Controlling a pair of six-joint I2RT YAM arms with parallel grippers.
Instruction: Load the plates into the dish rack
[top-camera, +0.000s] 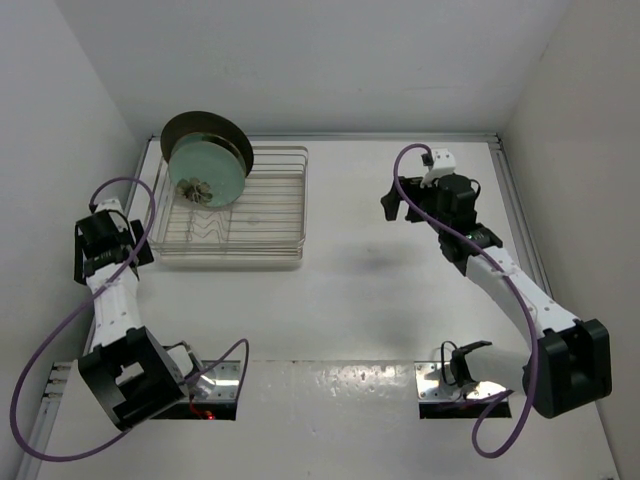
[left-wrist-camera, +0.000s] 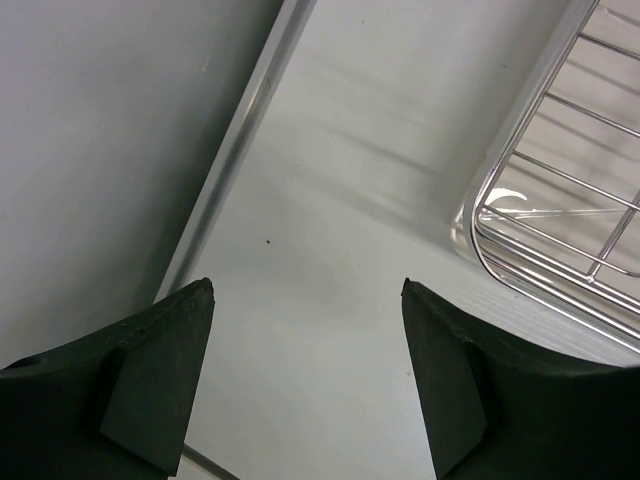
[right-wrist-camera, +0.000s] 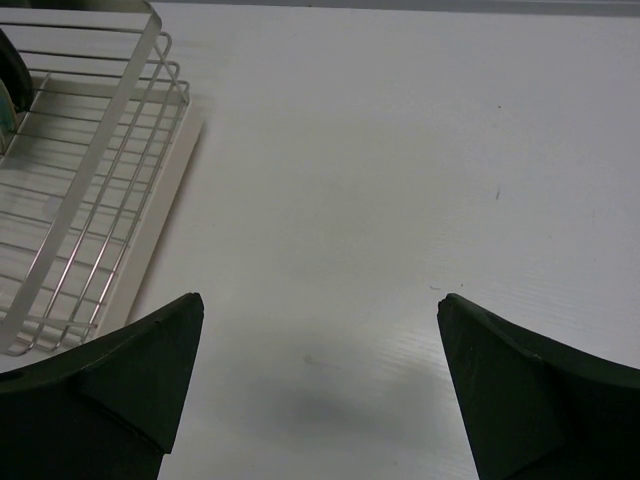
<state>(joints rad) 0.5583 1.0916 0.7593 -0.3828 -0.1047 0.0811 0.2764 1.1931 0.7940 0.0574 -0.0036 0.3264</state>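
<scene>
The rack sits in the far-left part of the worktop, its long axis running left to right along the far edge. The plates are in its left end. A brown plate stands on edge at the far-left corner, and a mint plate leans just in front of it, its face turned toward the near edge. A second mint plate may be tucked between them, but the overhead view doesn't settle that. No plate lies loose on the worktop in any view, so loading looks done or nearly so. The left gripper hangs just off the rack's near-left corner by the left edge, its jaws spread wide with nothing between them. The right gripper is equally wide and empty out toward the far-right, well apart from the rack, which lies to its left. Any straightening of the plates would fall to the left arm, which is much nearer, and it would have to reach toward the far edge along the rack's short side.
</scene>
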